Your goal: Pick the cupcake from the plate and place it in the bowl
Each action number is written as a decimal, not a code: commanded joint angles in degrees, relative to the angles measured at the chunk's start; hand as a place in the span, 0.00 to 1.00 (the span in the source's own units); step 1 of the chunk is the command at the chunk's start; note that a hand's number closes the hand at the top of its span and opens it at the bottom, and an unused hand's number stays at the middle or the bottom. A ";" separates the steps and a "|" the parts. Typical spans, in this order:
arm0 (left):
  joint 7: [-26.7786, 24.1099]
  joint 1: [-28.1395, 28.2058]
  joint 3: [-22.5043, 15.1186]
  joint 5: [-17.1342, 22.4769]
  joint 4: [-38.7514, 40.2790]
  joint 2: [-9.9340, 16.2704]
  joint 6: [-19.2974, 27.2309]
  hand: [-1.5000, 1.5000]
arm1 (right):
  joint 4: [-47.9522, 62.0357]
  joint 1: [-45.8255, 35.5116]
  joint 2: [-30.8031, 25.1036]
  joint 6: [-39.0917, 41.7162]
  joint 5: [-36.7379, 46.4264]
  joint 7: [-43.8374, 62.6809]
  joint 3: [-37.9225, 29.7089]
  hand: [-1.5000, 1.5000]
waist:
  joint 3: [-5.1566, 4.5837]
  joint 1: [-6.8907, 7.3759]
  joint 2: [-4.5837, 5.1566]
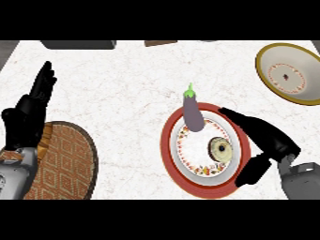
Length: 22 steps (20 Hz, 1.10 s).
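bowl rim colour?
Dull gold or mustard rim on the bowl, with a pale inside and a reddish dotted ring near the centre. The head view shows it.

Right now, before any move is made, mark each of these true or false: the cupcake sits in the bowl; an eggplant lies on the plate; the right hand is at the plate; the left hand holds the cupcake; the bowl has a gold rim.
1. The cupcake sits in the bowl. False: it is on the red-rimmed plate.
2. An eggplant lies on the plate. True, at its far side, partly over the rim.
3. The right hand is at the plate. True: it curves round the plate's right side beside the cupcake.
4. The left hand holds the cupcake. False: it is open, fingers up, at the view's left near a woven mat.
5. The bowl has a gold rim. True.
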 commanded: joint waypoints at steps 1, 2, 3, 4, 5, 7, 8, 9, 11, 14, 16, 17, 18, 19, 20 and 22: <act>-0.77 -0.18 2.81 0.15 0.83 0.04 -3.27 0.50 | 6.00 0.63 3.37 -2.31 6.18 -4.88 0.81 0.00 | 0.00 -0.05 0.02; 3.86 0.43 1.67 -0.94 -4.77 -1.06 -1.71 0.50 | 6.43 -0.53 5.11 -1.42 4.96 -3.15 0.08 0.00 | 0.01 0.05 -0.03; -3.52 4.31 1.48 -1.71 -0.99 -2.41 -1.93 0.50 | 7.88 -3.10 6.14 -1.11 5.58 -2.37 -0.71 0.00 | -0.01 0.09 0.01; 1.47 2.20 0.21 -3.62 -2.78 -4.13 0.23 0.50 | 9.94 -2.85 6.70 -1.27 7.08 -4.20 0.16 0.00 | 0.00 0.05 0.01; 4.22 -0.66 2.63 -3.00 -3.70 -1.93 -2.64 0.50 | 9.05 -3.29 5.59 0.99 6.20 -4.83 -2.49 0.00 | 0.00 -0.06 -0.01; -2.47 0.41 2.90 -2.97 1.69 -3.41 -3.31 0.50 | 15.16 -5.89 7.53 -0.25 7.68 -7.86 -2.49 0.00 | 0.00 0.01 0.06; 2.47 3.40 4.13 -3.33 -6.01 -2.24 -3.06 0.50 | 6.29 1.22 7.47 -1.17 9.21 -5.37 -0.58 0.00 | 0.00 -0.10 -0.07; 1.20 -0.18 2.23 -3.91 -0.75 -4.75 -2.28 0.50 | 15.02 -4.82 11.34 -3.74 11.34 -6.52 0.62 0.00 | 0.00 0.02 0.05; -3.28 3.31 4.41 -3.35 0.17 -4.28 -4.77 0.50 | 12.93 -2.06 11.79 -3.04 12.04 -6.68 -0.03 0.00 | -0.01 -0.08 0.00; -4.72 -0.91 4.24 -5.81 4.49 -6.37 -2.00 0.50 | 13.97 -0.69 8.46 -1.73 14.78 -11.87 1.94 1.00 | -0.01 -0.31 0.04; -4.39 0.85 5.34 -5.14 3.93 -5.19 -3.79 0.50 | 18.03 -2.94 8.95 -6.31 18.36 -16.72 1.66 1.00 | 0.00 -0.01 0.05; 1.16 -0.70 4.42 -5.24 0.03 -5.45 -4.49 0.50 | 20.53 -5.64 9.28 -5.35 18.32 -17.57 0.24 1.00 | 0.01 0.09 0.02; -0.68 -0.52 7.51 -3.86 1.02 -3.86 -6.20 0.50 | 18.36 -3.65 9.66 -4.78 18.85 -17.08 0.32 1.00 | 0.00 -0.05 -0.01; -4.34 0.64 5.64 -6.32 2.75 -6.35 -4.16 0.50 | 17.99 -1.98 9.73 -6.80 19.32 -19.49 -0.16 1.00 | 0.00 -0.13 0.00; -1.02 -1.58 6.35 -5.11 1.25 -5.10 -5.72 0.50 | 24.69 -4.44 11.57 -9.49 20.29 -22.09 -0.25 1.00 | 0.01 0.05 0.05; 0.94 -3.18 8.30 -4.54 1.98 -4.40 -7.37 0.50 | 19.35 -4.61 9.87 -4.12 19.50 -19.79 -2.29 1.00 | 0.00 -0.18 0.00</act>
